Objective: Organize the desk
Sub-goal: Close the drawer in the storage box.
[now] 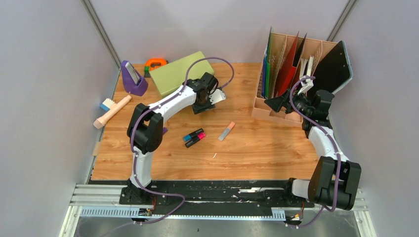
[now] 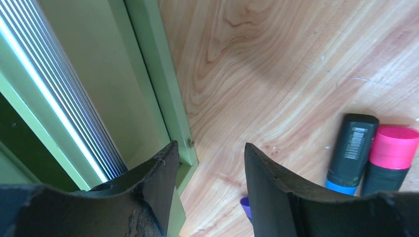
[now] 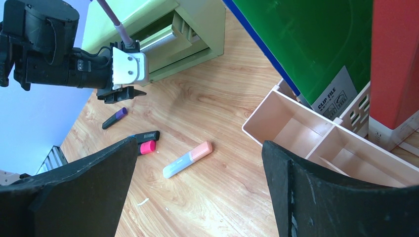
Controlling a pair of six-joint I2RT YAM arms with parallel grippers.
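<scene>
The desk (image 1: 257,148) is an orange-brown wood-grain top. My left gripper (image 1: 203,106) hangs open at the front right corner of the olive-green drawer chest (image 1: 180,73). In the left wrist view its fingers (image 2: 165,165) hold nothing, and one stands beside the chest's edge (image 2: 163,84). A blue-capped marker (image 2: 352,148) and a pink-capped marker (image 2: 393,155) lie side by side to its right. My right gripper (image 1: 274,103) is open and empty in front of the pink file organizer (image 1: 276,111). In the right wrist view an orange-and-pale highlighter (image 3: 188,159) lies on the desk some way ahead of it.
A purple marker (image 3: 114,117) lies near the left arm. The organizer holds green (image 3: 316,44) and red (image 3: 395,59) folders. At the back left stand a purple holder (image 1: 133,79), an orange object (image 1: 155,63), a wooden brush (image 1: 112,111) and a blue-and-white block (image 1: 106,104). The rail (image 1: 217,195) runs along the near edge.
</scene>
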